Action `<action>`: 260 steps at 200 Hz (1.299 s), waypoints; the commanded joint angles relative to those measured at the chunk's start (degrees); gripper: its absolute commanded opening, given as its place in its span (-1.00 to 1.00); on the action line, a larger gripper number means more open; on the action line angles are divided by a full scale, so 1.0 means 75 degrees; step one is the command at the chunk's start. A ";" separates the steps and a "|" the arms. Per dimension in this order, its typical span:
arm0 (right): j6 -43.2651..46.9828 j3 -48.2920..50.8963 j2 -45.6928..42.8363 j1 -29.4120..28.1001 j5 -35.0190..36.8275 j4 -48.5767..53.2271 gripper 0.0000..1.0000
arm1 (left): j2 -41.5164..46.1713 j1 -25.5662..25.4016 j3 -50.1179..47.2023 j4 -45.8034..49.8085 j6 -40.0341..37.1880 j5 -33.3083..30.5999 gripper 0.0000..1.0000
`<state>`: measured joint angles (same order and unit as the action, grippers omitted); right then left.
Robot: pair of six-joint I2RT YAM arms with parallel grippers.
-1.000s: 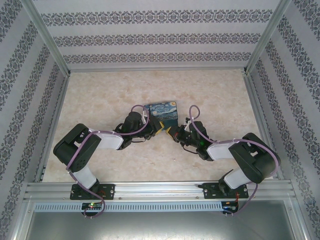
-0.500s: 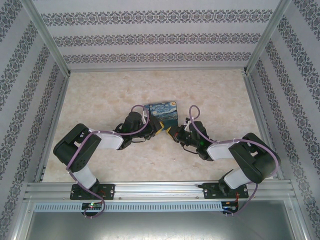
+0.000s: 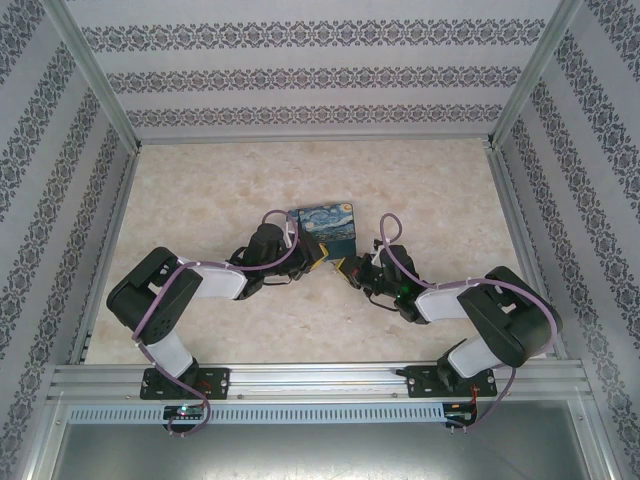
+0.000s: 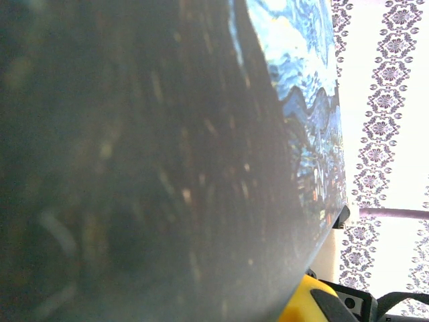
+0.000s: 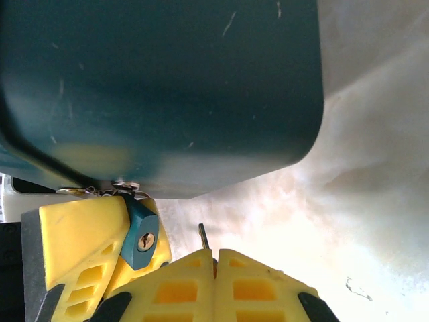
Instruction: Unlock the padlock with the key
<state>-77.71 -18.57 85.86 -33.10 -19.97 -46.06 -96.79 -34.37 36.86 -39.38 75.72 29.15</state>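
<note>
Since a second ago my right gripper (image 3: 347,268) has slid a touch back toward its own base, while the left gripper (image 3: 321,260) and the tin (image 3: 328,227) have stayed put. From above, the tin lies flat near the middle of the table (image 3: 200,190), painted lid up, and both grippers meet at its near edge, tips just apart, the left one close against the tin. On my left wrist camera a dark, blurred surface sits hard against the lens, with the tin's blue-and-yellow lid (image 4: 301,100) running along its right side; I cannot read that gripper's opening from here. My right wrist camera is the clearest. The tin's dark side fills the top, and just under its lower edge hangs the padlock (image 5: 141,231), keyhole turned toward me. The left gripper's yellow fingers (image 5: 80,235) stand on either side of the padlock and clamp it. At the bottom my right fingers (image 5: 258,285) are pressed together with no gap, pinching the key (image 5: 203,235). Its thin blade pokes up from between them, just to the right of the padlock, near the keyhole but apart from it.
</note>
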 commanded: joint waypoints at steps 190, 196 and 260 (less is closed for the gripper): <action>0.0014 -0.0561 -0.0164 -0.0149 -0.0056 0.0010 -1.00 | -0.0055 0.0083 0.0110 -0.0070 -0.0007 0.0038 -1.00; 0.0020 -0.0571 -0.0152 -0.0165 -0.0057 0.0013 -1.00 | -0.0058 0.0083 0.0112 -0.0076 0.0005 0.0029 -1.00; -0.0015 -0.0489 -0.0224 -0.0262 0.0023 0.0025 -1.00 | -0.0071 0.0083 0.0144 -0.0061 0.0031 -0.0025 -1.00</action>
<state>-77.87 -20.97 84.79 -34.30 -19.94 -44.36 -96.82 -34.09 36.86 -39.03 75.75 28.45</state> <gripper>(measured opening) 0.058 0.106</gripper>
